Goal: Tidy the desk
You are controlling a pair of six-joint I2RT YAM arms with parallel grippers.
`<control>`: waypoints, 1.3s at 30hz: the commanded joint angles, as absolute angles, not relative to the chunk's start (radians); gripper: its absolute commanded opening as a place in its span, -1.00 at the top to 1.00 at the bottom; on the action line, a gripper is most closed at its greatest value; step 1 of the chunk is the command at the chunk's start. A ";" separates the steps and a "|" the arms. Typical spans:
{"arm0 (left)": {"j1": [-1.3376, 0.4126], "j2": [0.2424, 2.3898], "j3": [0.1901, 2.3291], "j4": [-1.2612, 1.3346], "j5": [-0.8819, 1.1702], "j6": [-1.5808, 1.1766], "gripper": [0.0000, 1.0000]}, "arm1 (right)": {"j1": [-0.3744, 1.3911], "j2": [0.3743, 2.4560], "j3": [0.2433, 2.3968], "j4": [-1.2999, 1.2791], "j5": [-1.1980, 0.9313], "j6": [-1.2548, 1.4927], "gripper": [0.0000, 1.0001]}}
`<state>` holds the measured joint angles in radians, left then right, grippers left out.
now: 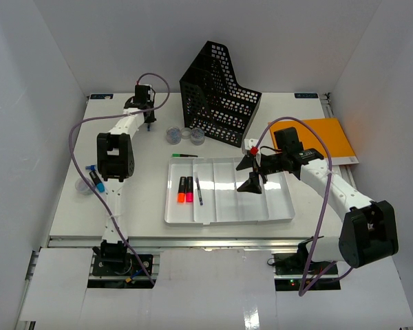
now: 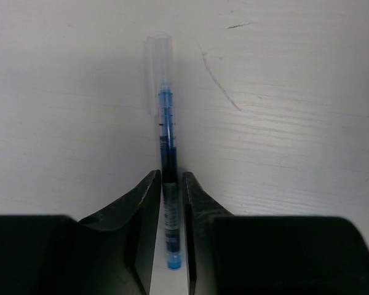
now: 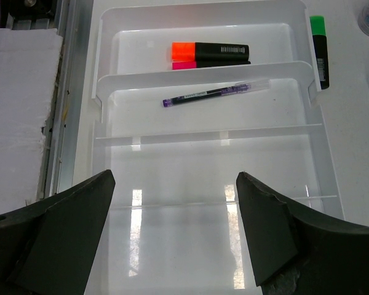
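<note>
A blue pen with a clear cap (image 2: 166, 123) lies on the white desk (image 2: 283, 123) at its back left. My left gripper (image 2: 171, 175) points down at it, and its two black fingers press against the barrel from either side. In the top view this gripper (image 1: 149, 122) hides most of the pen. Over the white compartmented tray (image 1: 227, 218), my right gripper (image 1: 251, 172) hangs open with nothing between its fingers; in its wrist view the gripper (image 3: 175, 178) is above bare tray compartments (image 3: 104, 80).
The tray holds an orange highlighter (image 3: 209, 49), a pink one (image 3: 184, 64) and a purple pen (image 3: 215, 93). A green highlighter (image 1: 184, 156) lies behind the tray. Two small round containers (image 1: 173, 134), a black mesh file holder (image 1: 220, 93), an orange notebook (image 1: 327, 137) and a blue marker (image 1: 95, 182) are also there.
</note>
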<state>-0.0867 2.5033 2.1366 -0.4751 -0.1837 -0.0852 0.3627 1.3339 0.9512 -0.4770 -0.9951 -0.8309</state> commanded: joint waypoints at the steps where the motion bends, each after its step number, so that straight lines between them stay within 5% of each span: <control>1: -0.089 2.479 2.059 -0.515 -0.222 -0.070 0.52 | 0.343 1.342 0.944 -0.488 -1.031 -0.847 -0.74; 10: -0.082 2.298 1.934 -0.513 -0.183 -0.151 1.00 | 0.282 1.332 0.928 -0.487 -1.074 -0.839 -0.73; 22: -0.072 1.566 1.200 -0.258 0.298 -0.462 1.00 | 0.203 1.321 0.910 -0.468 -1.046 -0.804 -0.72; 28: -0.215 1.254 0.820 -0.133 0.412 -0.601 1.00 | 0.178 1.312 0.893 -0.435 -1.034 -0.780 -0.72; 39: -0.550 1.296 0.638 0.087 0.261 -0.795 1.00 | 0.138 1.312 0.882 -0.413 -1.020 -0.765 -0.72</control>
